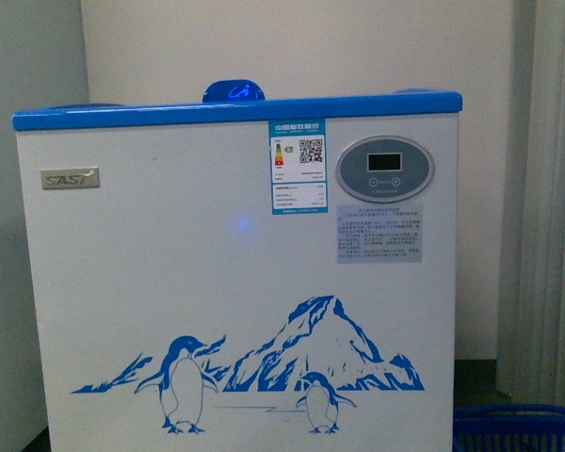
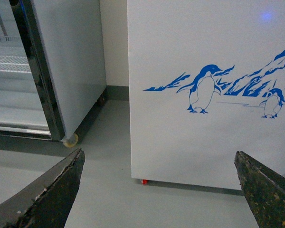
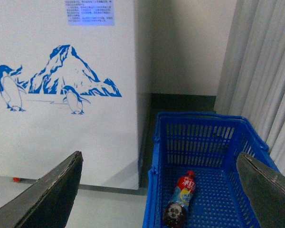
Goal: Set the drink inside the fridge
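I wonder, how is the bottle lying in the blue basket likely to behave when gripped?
The bottle lies on its side, so it will probably roll on the basket floor if nudged. It looks like smooth plastic, so it is likely somewhat slippery.

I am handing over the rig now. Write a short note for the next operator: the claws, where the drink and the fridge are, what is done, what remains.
Claws: left claw and right claw are both open and empty.
Things: the fridge stands straight ahead. The drink bottle lies on its side in the blue basket, on the floor to the right of the fridge.
Done: nothing; the bottle is not yet grasped.
Left: grasp the bottle, open the lid, and put the bottle inside.
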